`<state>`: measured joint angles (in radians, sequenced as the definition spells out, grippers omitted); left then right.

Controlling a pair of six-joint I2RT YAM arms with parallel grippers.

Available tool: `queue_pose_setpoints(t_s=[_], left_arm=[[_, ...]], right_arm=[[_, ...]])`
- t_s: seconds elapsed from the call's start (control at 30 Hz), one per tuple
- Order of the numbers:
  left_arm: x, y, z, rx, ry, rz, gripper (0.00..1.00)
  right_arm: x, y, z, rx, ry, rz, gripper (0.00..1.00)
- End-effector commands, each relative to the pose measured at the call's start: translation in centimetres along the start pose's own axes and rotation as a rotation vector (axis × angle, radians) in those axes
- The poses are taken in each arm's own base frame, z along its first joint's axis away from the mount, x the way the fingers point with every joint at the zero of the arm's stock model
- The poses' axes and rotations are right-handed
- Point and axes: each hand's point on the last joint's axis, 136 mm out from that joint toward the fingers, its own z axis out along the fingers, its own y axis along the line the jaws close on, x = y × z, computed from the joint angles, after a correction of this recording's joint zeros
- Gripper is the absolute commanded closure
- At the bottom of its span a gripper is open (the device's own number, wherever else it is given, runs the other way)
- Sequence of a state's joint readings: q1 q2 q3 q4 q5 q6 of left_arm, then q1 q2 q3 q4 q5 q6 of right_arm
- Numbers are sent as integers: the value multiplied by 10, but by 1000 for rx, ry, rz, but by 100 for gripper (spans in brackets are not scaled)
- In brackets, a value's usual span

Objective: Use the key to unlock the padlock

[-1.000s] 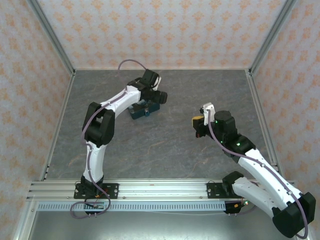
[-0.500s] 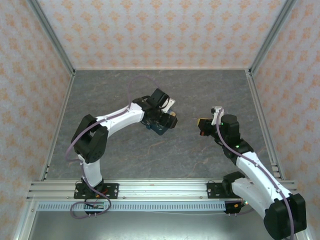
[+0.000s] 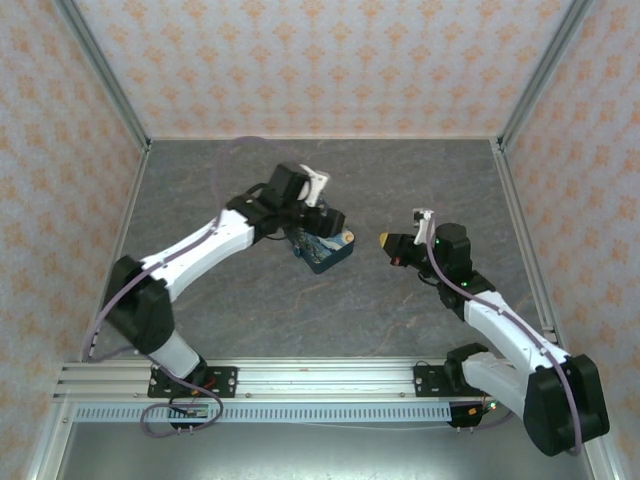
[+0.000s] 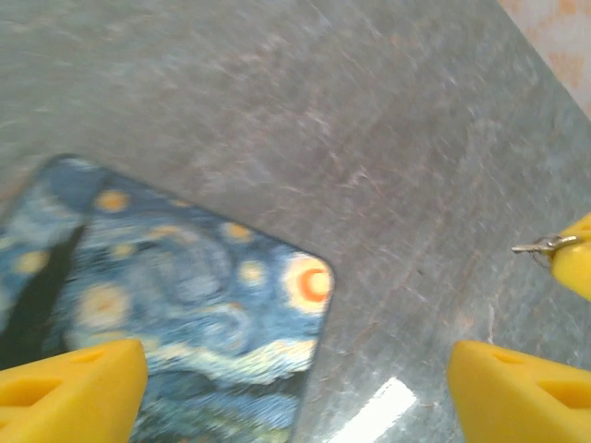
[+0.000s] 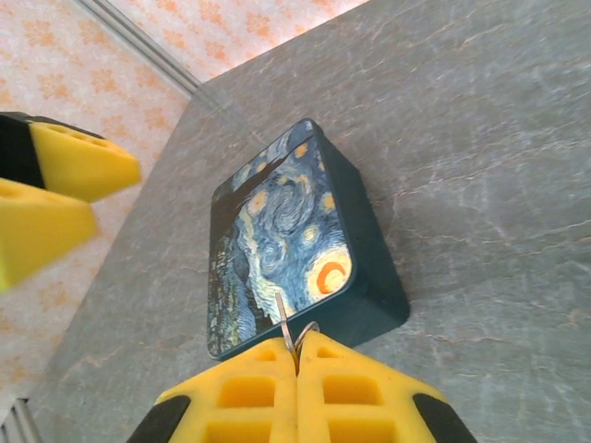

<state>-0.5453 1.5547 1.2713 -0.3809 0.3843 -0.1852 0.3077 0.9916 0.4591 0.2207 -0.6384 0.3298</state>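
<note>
While my left arm stretches long from its base at 7 o'clock toward mid-tabletop, wrist tipped down, my left pincer (image 3: 318, 228) hangs over the 10 o'clock edge of the box (image 5: 277, 231). It is spread wide and grips nothing, its blunt yellow wedge fingertips (image 4: 74, 383) well apart. My right arm folds up from 5 o'clock, and my right pincer (image 5: 295, 355) points toward 9 o'clock at the box. It is clamped tight on the key (image 5: 288, 325), a thin metal sliver with a small loop that juts out between the ribbed yellow pads. The box is flat, with rounded corners and dark teal sides. Its glossy lid carries swirling blue-and-yellow night-sky paint with an orange disc. It rests on the tabletop (image 3: 250, 310), which is grey and veined like stone.
</note>
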Motion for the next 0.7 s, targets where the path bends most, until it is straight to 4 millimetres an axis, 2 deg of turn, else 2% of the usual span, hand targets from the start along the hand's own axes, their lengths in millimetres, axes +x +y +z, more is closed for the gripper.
queue_pose_setpoints(t_s=[0.0, 0.17, 0.4, 0.53, 0.67], left_arm=[[12, 39, -16, -38, -46, -150, 15], [49, 74, -35, -54, -79, -258, 12], [75, 106, -42, -44, -168, -392, 7], [84, 111, -38, -54, -158, -399, 7], [92, 114, -33, -55, -152, -395, 7]], right_arm=[[1, 23, 10, -97, 18, -10, 100], [2, 38, 36, -144, 17, 28, 100], [3, 57, 82, -203, 48, 71, 100], [8, 50, 106, -173, 82, 101, 100], [16, 39, 121, -128, 122, 126, 100]])
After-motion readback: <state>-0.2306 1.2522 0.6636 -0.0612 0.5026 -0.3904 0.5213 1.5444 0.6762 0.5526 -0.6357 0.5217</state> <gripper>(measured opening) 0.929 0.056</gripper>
